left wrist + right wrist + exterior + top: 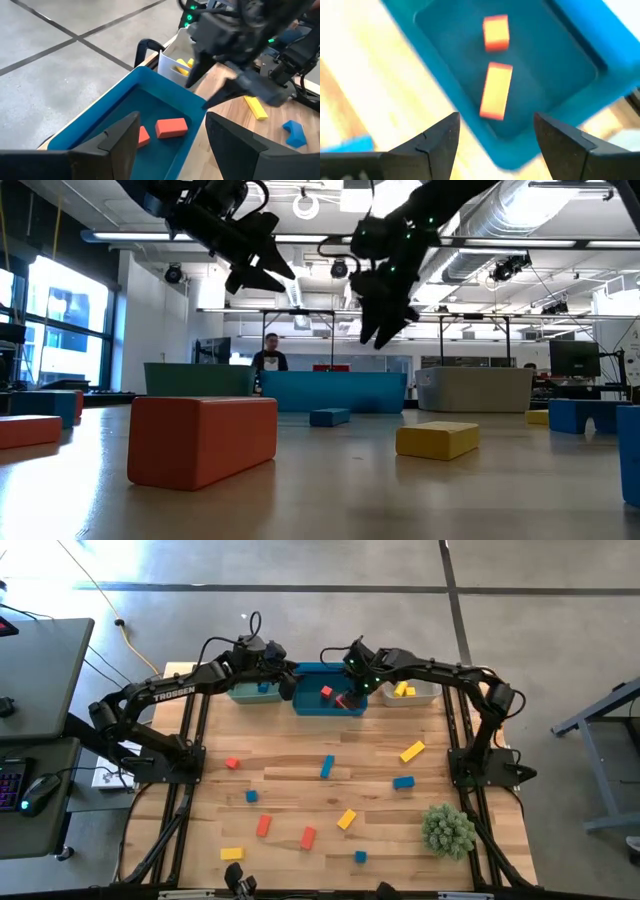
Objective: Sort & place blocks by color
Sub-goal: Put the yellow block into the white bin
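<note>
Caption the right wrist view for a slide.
Open right gripper hovering above the blue bin holding two red blocks.

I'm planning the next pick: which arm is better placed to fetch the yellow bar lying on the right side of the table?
Probably the right. The yellow bar lies on the right arm's side, and the right gripper is open and empty above the blue bin. The left gripper hangs farther away.

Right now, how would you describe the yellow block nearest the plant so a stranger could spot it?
Find the spiky green plant at the table's near right corner. Towards the bins from it lies a short yellow block, set at a slant. Its nearest neighbour is blue; the other yellow bars lie farther off.
</note>
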`<state>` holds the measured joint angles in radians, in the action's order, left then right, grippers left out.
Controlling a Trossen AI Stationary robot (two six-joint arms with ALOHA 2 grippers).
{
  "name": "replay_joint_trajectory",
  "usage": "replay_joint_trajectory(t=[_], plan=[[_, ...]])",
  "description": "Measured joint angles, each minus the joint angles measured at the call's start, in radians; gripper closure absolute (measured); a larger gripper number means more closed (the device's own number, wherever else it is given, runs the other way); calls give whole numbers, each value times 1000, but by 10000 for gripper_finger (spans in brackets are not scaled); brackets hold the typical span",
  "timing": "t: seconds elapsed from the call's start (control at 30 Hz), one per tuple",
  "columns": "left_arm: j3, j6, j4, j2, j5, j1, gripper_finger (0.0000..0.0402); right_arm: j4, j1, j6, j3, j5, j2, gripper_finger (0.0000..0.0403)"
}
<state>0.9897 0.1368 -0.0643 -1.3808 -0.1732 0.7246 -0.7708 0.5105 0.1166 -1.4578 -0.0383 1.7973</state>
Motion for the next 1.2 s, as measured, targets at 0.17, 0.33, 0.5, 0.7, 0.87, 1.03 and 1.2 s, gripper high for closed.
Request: replay_joint_trajectory(t=[0.17,0.33,0.5,0.7,0.87,1.03,1.2], plan=[[0,-12,0,0,1,0,188,-166,-30,-71,0,0,-50,161],[0,-18,0,0,1,0,188,-350,-64,-135,0,-3,-71,160],[0,-18,0,0,1,0,188,-504,-103,-179,0,12,-71,160],[0,-18,0,0,1,0,188,-580,-144,-178,0,73,-76,160],[0,-25,0,0,1,0,188,-528,-175,-143,113,97,-138,160],[0,-62,1,0,1,0,188,-443,-216,-90,318,95,-284,160],[0,-62,1,0,1,0,188,-389,-238,-157,452,95,-408,160]])
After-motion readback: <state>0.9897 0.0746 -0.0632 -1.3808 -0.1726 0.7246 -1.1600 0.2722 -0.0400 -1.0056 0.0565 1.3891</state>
